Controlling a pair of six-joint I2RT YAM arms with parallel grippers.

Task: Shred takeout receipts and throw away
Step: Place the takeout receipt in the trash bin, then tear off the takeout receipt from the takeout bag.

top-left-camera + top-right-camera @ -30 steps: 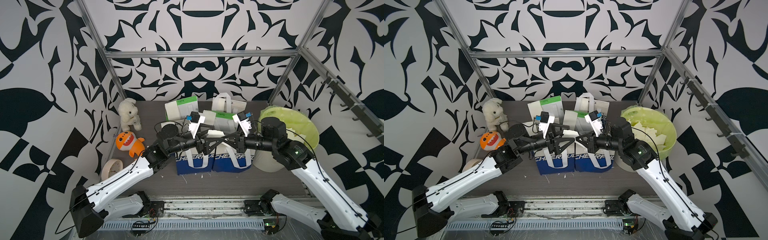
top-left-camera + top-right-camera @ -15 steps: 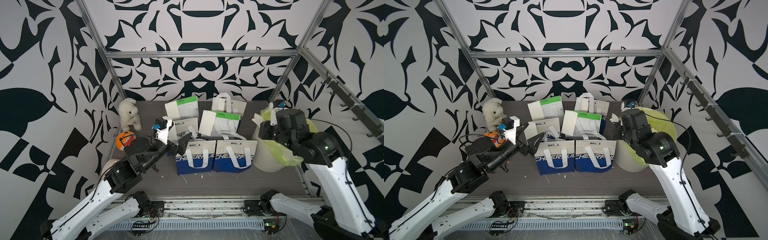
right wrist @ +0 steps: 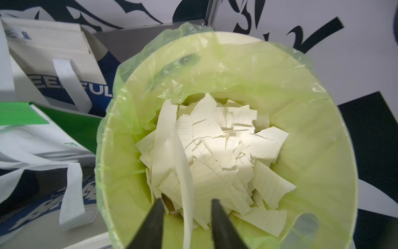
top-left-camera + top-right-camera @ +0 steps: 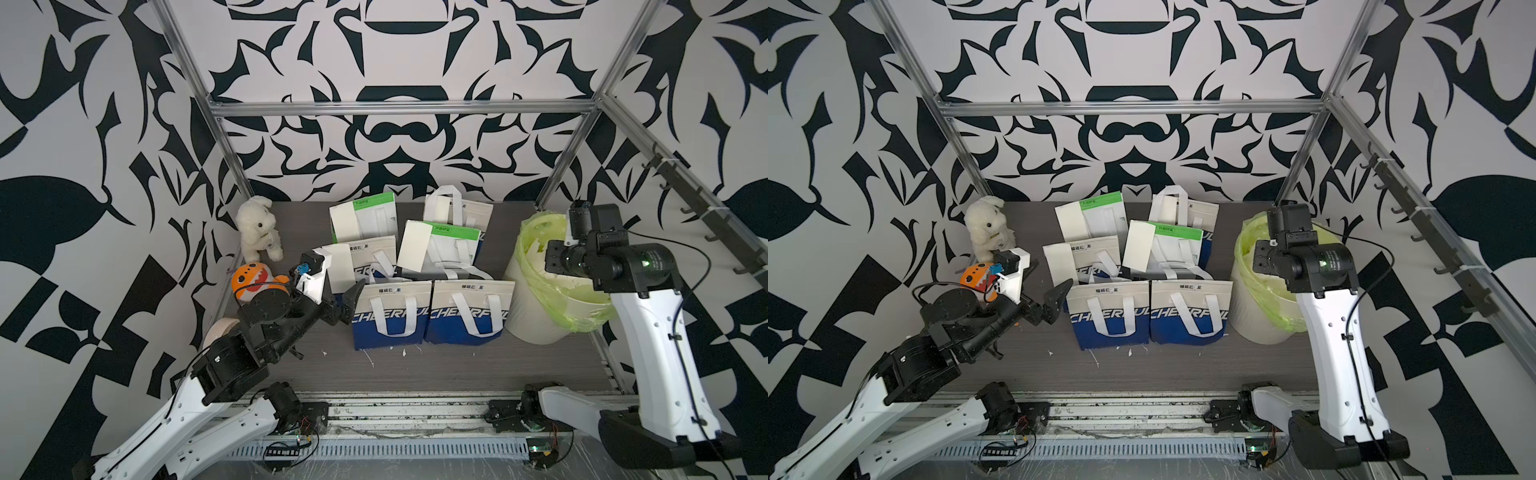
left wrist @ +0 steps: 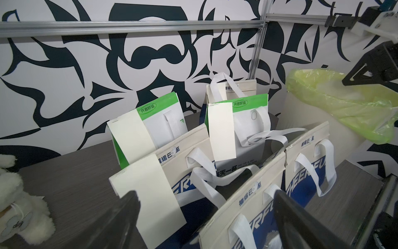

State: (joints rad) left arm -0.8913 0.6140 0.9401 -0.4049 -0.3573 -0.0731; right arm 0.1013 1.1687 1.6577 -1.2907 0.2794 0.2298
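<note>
Several cream takeout receipts hang on the bags: one on the back-left bag (image 4: 345, 222), one on the middle-right bag (image 4: 413, 245), one on the middle-left bag (image 4: 340, 268). My left gripper (image 4: 343, 291) (image 5: 204, 194) is open and empty, raised beside the front-left bag, close to the middle-left bag's receipt (image 5: 155, 189). The right gripper (image 3: 187, 201) hangs over the green-lined bin (image 4: 536, 307) with its jaws apart. A loose receipt strip (image 3: 185, 172) stands edge-on between them, touching neither. Torn receipt pieces (image 3: 226, 146) fill the bin.
Two blue-and-cream bags (image 4: 390, 316) (image 4: 469, 311) stand in front, with others behind them. A white plush (image 4: 257, 226), an orange toy (image 4: 249, 280) and a round clock (image 4: 218, 330) sit at the left. Small paper scraps (image 4: 370, 357) lie before the bags.
Both arms left the middle of the bags. The right one swung over the bin and its jaws opened, freeing the strip. The left arm drew back toward the front left, staying open.
</note>
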